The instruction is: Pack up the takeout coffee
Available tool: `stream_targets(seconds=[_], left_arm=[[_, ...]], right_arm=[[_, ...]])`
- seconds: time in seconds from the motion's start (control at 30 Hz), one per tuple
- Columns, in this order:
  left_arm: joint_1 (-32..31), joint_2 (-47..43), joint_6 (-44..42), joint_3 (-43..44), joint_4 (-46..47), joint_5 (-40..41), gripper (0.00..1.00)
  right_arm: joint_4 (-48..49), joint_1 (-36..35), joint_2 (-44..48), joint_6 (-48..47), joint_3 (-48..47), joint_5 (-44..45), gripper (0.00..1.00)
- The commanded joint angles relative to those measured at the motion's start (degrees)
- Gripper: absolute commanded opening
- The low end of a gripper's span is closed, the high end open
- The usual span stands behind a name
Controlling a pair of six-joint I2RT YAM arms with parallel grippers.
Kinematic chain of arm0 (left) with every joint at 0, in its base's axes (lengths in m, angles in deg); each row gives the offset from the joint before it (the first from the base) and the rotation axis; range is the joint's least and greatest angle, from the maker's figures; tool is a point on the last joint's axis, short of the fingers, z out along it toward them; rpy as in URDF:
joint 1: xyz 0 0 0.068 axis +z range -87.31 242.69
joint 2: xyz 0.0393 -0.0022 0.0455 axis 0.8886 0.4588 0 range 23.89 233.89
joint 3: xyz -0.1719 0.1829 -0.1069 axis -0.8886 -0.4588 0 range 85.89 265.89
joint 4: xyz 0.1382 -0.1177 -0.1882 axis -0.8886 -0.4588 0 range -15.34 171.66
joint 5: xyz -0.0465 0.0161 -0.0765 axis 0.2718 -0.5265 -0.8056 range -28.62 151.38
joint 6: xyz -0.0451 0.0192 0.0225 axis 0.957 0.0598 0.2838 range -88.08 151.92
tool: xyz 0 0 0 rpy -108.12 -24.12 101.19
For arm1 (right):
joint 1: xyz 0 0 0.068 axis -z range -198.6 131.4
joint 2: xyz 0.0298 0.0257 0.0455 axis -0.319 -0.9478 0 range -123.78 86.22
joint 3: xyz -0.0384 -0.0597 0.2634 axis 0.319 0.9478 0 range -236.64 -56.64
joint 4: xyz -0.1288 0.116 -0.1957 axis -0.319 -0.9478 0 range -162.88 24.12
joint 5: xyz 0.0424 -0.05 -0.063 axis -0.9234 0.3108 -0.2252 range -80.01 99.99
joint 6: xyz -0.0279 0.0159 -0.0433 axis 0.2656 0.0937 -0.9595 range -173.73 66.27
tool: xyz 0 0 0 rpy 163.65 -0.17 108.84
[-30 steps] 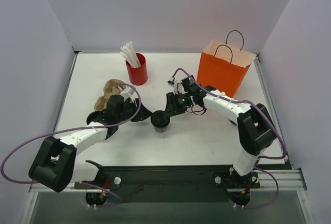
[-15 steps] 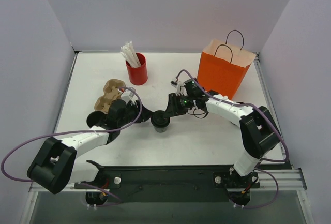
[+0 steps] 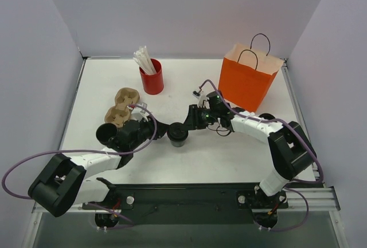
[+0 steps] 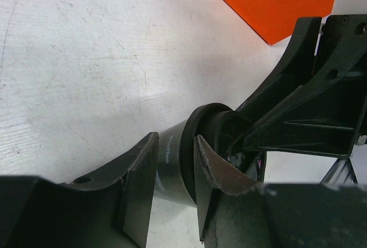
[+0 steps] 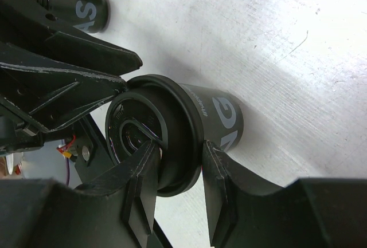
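One takeout coffee (image 3: 178, 134), a small dark cup with a black lid, stands mid-table. My right gripper (image 3: 187, 125) is shut on its lid rim. In the right wrist view one finger sits in the lid's top recess and the other under the rim, my right gripper (image 5: 179, 145) pinching the cup (image 5: 221, 119). My left gripper (image 3: 162, 129) is at the cup's left side. Its jaws (image 4: 176, 139) stand narrowly open, with the cup body (image 4: 169, 159) showing in the gap beyond the tips. A second coffee (image 3: 105, 133) stands left of the left wrist.
A brown pulp cup carrier (image 3: 121, 106) lies behind the left arm. The red cup of white sticks (image 3: 152, 79) stands at the back. An orange paper bag (image 3: 246, 80) stands open at the back right, its corner (image 4: 269, 2) showing in the left wrist view.
The left arm has swung nearer and lower, uncovering the carrier, and its jaws have narrowed beside the cup. The right gripper keeps its hold on the lid; the cup stays put.
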Motion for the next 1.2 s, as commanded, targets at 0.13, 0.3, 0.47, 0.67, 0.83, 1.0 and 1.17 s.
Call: stream_targets(seconds=[0.13, 0.3, 0.47, 0.67, 0.83, 1.0, 1.17], left_arm=[[-5.9, 6.9, -0.7, -3.2, -17.7, 7.3, 0.38], [-8.3, 10.5, 2.7, -4.3, -10.0, 5.6, 0.37], [-9.5, 11.8, 5.2, -4.4, -2.2, 1.7, 0.37], [-10.6, 14.0, 5.8, -5.1, 3.2, 0.2, 0.35], [-13.3, 21.0, 7.1, -5.9, 6.2, 2.2, 0.34], [-14.7, 27.2, 9.3, -7.1, 12.8, 2.1, 0.34], [-14.5, 24.1, 7.3, -4.5, 8.2, 1.7, 0.33]], right_arm=[[-7.6, 0.0, -2.2, -3.3, 5.6, 11.0, 0.13], [-8.1, 0.3, 0.5, -2.5, 5.1, 9.1, 0.13], [-6.7, 0.2, 2.3, -0.8, 4.6, 7.7, 0.15], [-4.9, 0.2, 1.6, -0.3, 6.0, 7.5, 0.16], [-3.6, 0.5, 3.2, 0.5, 9.6, 10.5, 0.14], [-2.9, 1.0, 6.0, 1.1, 11.1, 12.0, 0.14], [-4.3, 1.0, 5.3, 0.7, 10.5, 12.7, 0.14]])
